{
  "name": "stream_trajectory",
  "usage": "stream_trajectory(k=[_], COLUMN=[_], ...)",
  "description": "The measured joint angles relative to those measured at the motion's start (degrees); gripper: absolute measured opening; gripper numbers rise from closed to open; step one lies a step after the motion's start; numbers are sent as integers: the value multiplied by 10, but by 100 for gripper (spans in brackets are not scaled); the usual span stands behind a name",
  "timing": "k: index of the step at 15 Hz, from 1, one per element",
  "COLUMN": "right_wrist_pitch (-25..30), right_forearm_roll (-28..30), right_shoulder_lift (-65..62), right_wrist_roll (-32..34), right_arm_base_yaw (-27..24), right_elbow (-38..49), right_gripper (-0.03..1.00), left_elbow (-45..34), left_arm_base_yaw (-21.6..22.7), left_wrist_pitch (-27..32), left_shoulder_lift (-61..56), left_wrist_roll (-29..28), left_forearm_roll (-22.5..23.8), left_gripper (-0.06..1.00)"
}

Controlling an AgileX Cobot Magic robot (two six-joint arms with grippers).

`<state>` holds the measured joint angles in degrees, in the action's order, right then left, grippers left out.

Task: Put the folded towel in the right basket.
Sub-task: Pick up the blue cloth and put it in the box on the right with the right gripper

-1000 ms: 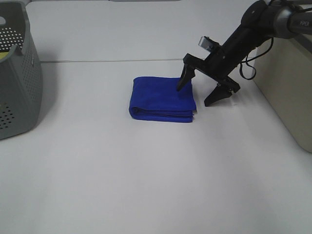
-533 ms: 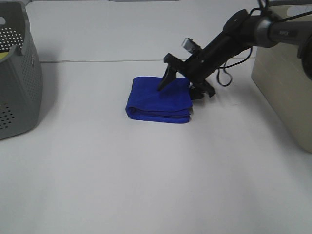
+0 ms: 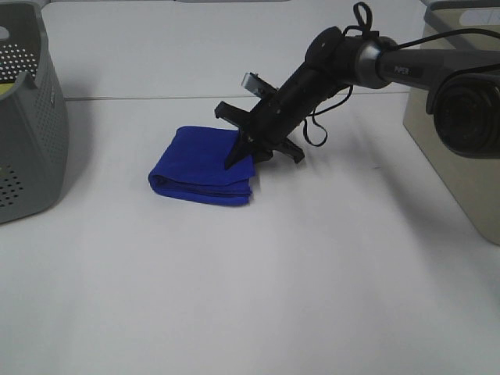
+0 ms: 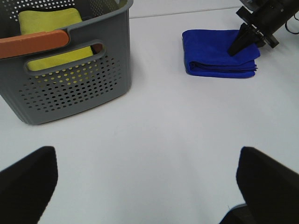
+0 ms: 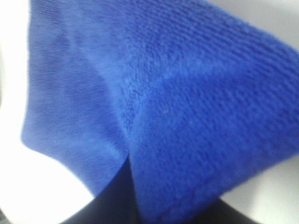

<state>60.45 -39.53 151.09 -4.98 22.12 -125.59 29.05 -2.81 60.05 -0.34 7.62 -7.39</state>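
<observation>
The folded blue towel lies on the white table, left of centre; it also shows in the left wrist view. My right gripper is open and straddles the towel's right edge, one finger pressing down on top of the towel and the other low beside it. The towel fills the right wrist view, with a dark finger against it. The right basket, beige, stands at the right edge. My left gripper is open and empty, well away from the towel.
A grey perforated basket stands at the far left; it holds a yellow towel and has an orange handle. A black cable hangs from the right arm.
My right gripper has moved left across the table, and the towel has slid left with it. The towel has turned slightly.
</observation>
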Motion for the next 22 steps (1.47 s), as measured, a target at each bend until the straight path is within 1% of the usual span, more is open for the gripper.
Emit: stream_trajectory(k=[2, 4, 5, 6, 7, 8, 10, 12, 14, 15, 17, 19, 20, 21, 22], right_wrist_pitch=[76, 85, 85, 85, 87, 88, 88, 88, 89, 90, 95, 97, 98, 98, 98], right_forearm_roll=[-2, -4, -7, -7, -10, -10, 10, 40, 78, 105, 176, 237, 270, 289, 296], right_shoulder_lift=[3, -14, -69, -69, -148, -184, -250, -308, -351, -360, -363, -355, -347, -339, -329], right_wrist_roll=[2, 30, 50, 50, 56, 56, 56, 50, 23, 1, -52, -78, -80, -74, -63], right_arm_base_yaw=[-23, -60, -118, -118, -184, -228, -311, -372, -418, -429, -431, -431, -431, -431, -431], right_elbow=[-97, -231, -318, -318, -335, -335, -335, -303, -225, -181, -101, -48, -28, -11, 2], right_gripper=[12, 12, 12, 12, 12, 12, 12, 12, 12, 12, 12, 12, 12, 12, 12], left_elbow=[0, 0, 0, 0, 0, 0, 0, 0, 0, 0, 0, 0, 0, 0, 0], left_arm_base_yaw=[0, 0, 0, 0, 0, 0, 0, 0, 0, 0, 0, 0, 0, 0, 0], left_wrist_pitch=[0, 0, 0, 0, 0, 0, 0, 0, 0, 0, 0, 0, 0, 0, 0], left_shoulder_lift=[0, 0, 0, 0, 0, 0, 0, 0, 0, 0, 0, 0, 0, 0, 0], left_wrist_roll=[0, 0, 0, 0, 0, 0, 0, 0, 0, 0, 0, 0, 0, 0, 0], left_forearm_roll=[0, 0, 0, 0, 0, 0, 1, 1, 1, 1, 1, 1, 1, 1, 1], left_gripper=[96, 96, 96, 96, 96, 96, 96, 96, 96, 96, 96, 96, 96, 96, 96])
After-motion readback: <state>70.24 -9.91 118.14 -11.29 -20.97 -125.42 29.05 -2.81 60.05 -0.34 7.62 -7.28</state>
